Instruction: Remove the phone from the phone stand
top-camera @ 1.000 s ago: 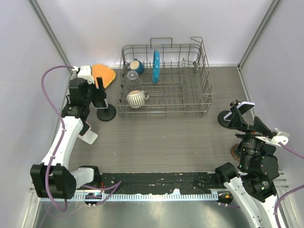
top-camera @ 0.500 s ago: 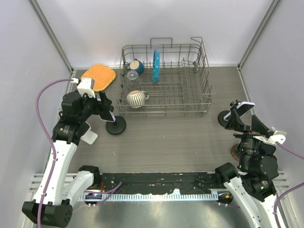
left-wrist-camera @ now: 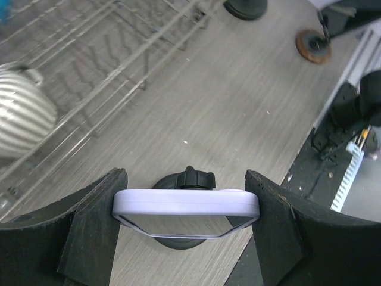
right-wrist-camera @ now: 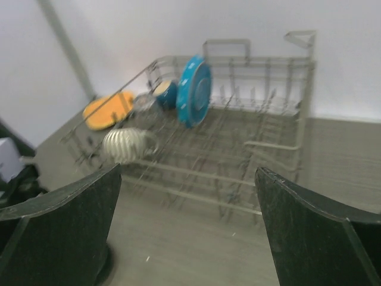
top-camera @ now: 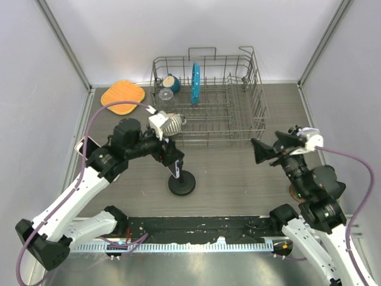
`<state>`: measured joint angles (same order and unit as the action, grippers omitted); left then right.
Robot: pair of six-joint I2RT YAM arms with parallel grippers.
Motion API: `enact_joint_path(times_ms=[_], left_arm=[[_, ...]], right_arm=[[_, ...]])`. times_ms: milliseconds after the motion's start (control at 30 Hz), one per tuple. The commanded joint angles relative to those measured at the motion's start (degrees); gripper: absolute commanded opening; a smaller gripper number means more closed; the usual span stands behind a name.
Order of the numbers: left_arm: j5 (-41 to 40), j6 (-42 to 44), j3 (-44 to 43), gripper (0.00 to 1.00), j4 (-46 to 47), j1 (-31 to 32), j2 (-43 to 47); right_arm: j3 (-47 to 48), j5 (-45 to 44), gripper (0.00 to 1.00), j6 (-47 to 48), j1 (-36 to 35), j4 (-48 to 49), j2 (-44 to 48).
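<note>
Entry: left gripper (left-wrist-camera: 186, 198): we are finding its fingers (left-wrist-camera: 95, 226) pressing both ends of the phone (left-wrist-camera: 186, 204), lying edge-on between them. Entry: phone stand (left-wrist-camera: 190, 177): we are seeing its knob and dark base just beyond the phone. Ahead-left, a wire rack (left-wrist-camera: 122, 62) is holding a striped mug (left-wrist-camera: 21, 122); ahead-right, a brown disc (left-wrist-camera: 314, 46) is lying on the table (left-wrist-camera: 238, 113).

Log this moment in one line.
left gripper: shut on phone | phone: on stand | right gripper: open, empty | task: phone not yet removed
</note>
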<state>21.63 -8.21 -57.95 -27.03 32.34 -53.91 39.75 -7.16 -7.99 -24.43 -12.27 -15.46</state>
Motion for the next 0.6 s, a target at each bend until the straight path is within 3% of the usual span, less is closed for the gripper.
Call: enact_joint_path(times_ms=[0,267,433,567], left_arm=[[0.08,5.65,-5.41,0.15,11.29,6.24,-3.48],[8.42,6.71,-7.17,0.15,19.29,7.83,-10.33],[14.14,8.38,-3.4,0.15,21.75,7.74,-9.55],[18.0,11.37,0.37,0.18,21.66,7.83,-8.06]], right_arm=[[3.67,17.43,1.0,-1.41,-0.36,-3.19,-8.25],[0.52,29.65,1.0,-6.07,-0.36,4.51,-15.38],[-3.88,33.51,1.0,-8.01,-0.36,10.95,-16.79],[-7.22,44.38,1.0,-7.48,-0.36,17.69,-18.46]])
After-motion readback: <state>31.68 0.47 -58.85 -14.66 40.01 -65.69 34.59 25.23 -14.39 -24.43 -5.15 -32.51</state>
